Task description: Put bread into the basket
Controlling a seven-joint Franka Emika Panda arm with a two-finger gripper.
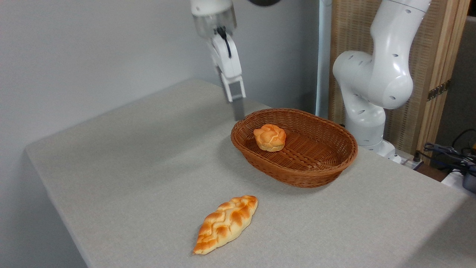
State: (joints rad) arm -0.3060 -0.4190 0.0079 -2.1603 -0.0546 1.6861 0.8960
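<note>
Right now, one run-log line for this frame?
phase: retreat | bread: in basket, released | gripper: raised clear, left of basket, jaw state unclear | braided loaf: on table

Table [122,163]: pale grey, cloth-like weave; fills most of the frame, back corner at upper centre, left edge running down toward lower left, right side cut off by the frame edge.
Basket [297,175]: oval, reddish-brown wicker, low sloping sides; stands on the table right of centre, toward its back edge.
Loaf [226,223]: long, braided, leaf-shaped, golden with darker orange patches; lies flat on the table at lower centre, long axis slanting from lower left to upper right, well apart from the basket.
Shadows: soft dark patch on the cloth left of the basket; thin one under the loaf.
</note>
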